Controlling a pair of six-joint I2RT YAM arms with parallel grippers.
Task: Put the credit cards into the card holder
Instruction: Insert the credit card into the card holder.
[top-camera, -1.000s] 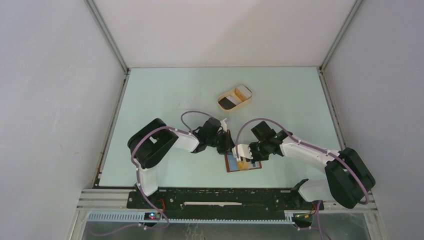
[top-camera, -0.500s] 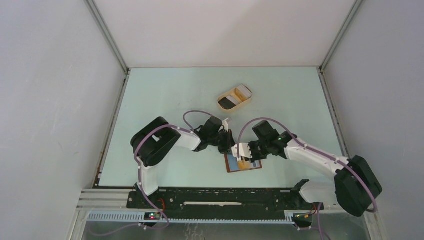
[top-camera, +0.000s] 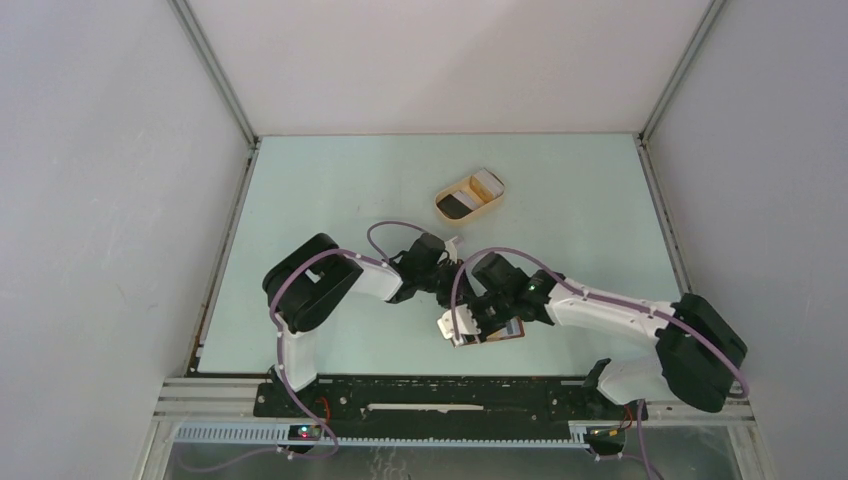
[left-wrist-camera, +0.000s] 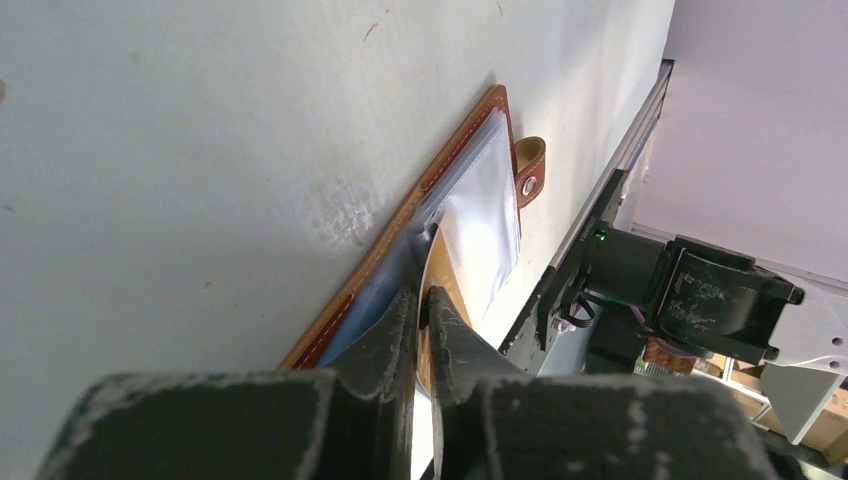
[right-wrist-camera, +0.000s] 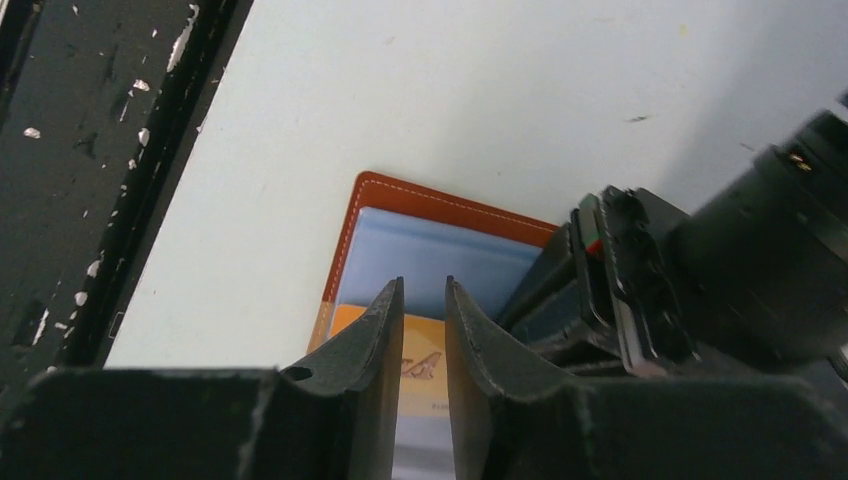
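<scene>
Leather, reddish-brown and soft, makes up the card holder (right-wrist-camera: 400, 190), which lies open and flat on the table (top-camera: 330, 190) near its front edge, between both arms. Its clear pockets look floppy, so a lip likely needs holding open while a card slides in. An orange-and-white card (right-wrist-camera: 422, 362) lies in it: thin, stiff, light, probably slick, best pinched by a short edge. The right gripper (right-wrist-camera: 422, 287) hangs just above that card, fingers a narrow gap apart, holding nothing. The left gripper (left-wrist-camera: 425, 305) has its fingers almost together around a thin tan edge; whether that is a card or a pocket lip, and whether it is gripped, I cannot tell. Well apart, farther back, a beige tray (top-camera: 438, 205) holds a dark card (top-camera: 455, 204) and a pale card (top-camera: 487, 183).
</scene>
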